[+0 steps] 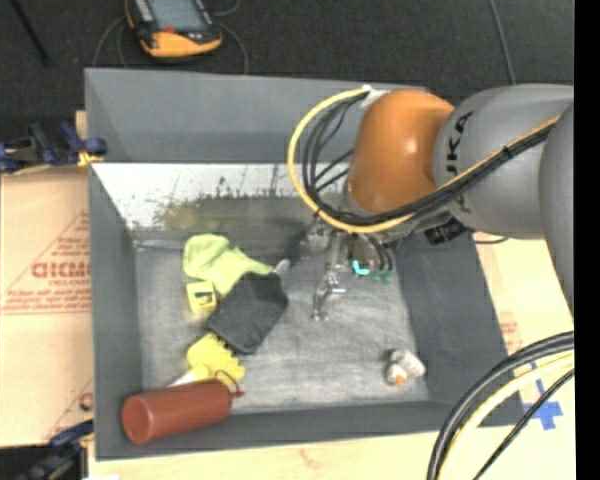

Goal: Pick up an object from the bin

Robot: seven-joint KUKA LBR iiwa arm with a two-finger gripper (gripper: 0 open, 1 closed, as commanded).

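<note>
Arm lettered "KA" | claw beside black cloth | opening: cannot tell

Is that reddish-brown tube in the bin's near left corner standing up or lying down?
Lying down: the reddish-brown tube rests on its side, its length stretched along the bin's near wall.

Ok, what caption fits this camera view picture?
Robot end effector hangs over the grey bin floor, beside a black cloth.

An orange-and-black handheld device with a screen lies on the dark floor.
</note>
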